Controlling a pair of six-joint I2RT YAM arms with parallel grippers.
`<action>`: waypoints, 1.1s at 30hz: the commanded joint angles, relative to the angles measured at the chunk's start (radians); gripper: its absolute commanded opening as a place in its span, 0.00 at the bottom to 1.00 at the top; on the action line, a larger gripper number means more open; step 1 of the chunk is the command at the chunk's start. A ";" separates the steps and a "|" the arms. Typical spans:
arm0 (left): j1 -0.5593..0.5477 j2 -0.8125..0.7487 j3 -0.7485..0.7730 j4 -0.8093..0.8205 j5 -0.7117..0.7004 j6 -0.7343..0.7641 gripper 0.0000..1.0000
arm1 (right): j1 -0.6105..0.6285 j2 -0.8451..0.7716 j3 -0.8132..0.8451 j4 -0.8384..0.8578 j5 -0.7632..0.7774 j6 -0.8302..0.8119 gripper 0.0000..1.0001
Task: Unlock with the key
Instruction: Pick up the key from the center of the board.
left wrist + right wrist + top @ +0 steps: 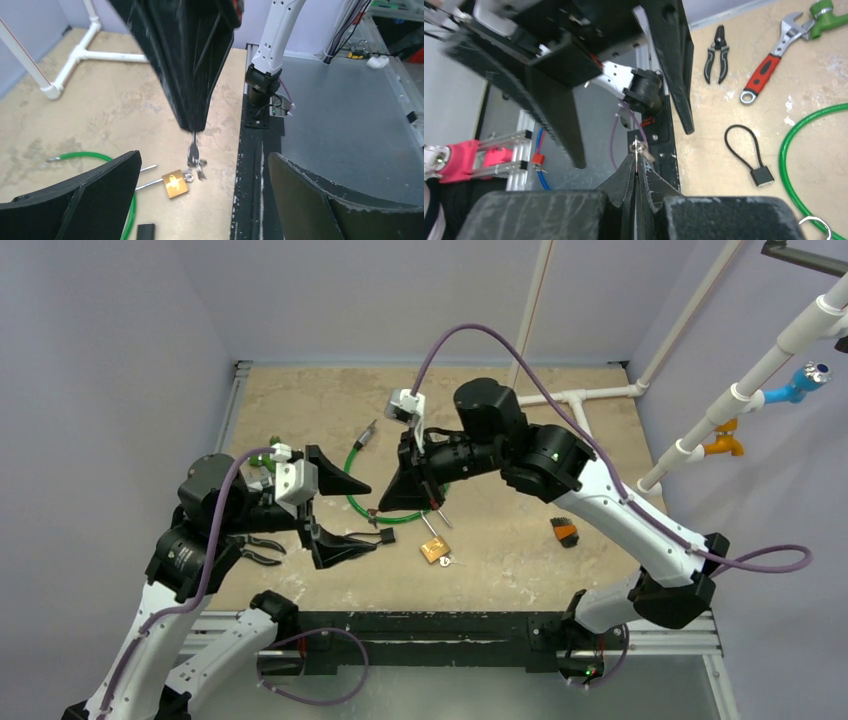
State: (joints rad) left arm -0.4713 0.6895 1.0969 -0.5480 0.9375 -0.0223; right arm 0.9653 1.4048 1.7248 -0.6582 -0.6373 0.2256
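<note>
A brass padlock (435, 551) (175, 183) lies flat on the table, its silver shackle pointing toward the green cable. My right gripper (431, 503) (637, 159) is shut on a key (193, 150) (637, 149). The key hangs high above the padlock, with a ring and a second key (200, 170) dangling from it. The ring does not touch the padlock. My left gripper (372, 517) (205, 159) stands wide open, its fingers facing the key, with nothing between them held.
A green cable loop (356, 502) (806, 145), a black cable lock (751, 157), pliers (262, 545) (716, 50) and a red-handled wrench (769, 57) lie left of the padlock. A small orange-and-black tool (565, 531) lies to the right. White pipes (590, 395) cross the back right.
</note>
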 commanded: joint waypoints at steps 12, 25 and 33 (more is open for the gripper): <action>0.003 0.043 0.067 -0.183 0.142 0.227 0.52 | 0.146 0.146 0.268 -0.372 0.219 -0.186 0.00; -0.001 0.075 0.064 -0.239 0.139 0.270 0.28 | 0.226 0.183 0.352 -0.408 0.301 -0.187 0.00; -0.019 0.079 0.072 -0.285 0.133 0.294 0.00 | 0.237 0.188 0.369 -0.406 0.319 -0.191 0.00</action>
State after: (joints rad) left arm -0.4812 0.7662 1.1629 -0.8143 1.0584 0.2371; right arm 1.1923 1.5978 2.0476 -1.0687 -0.3389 0.0509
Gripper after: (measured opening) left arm 0.016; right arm 0.004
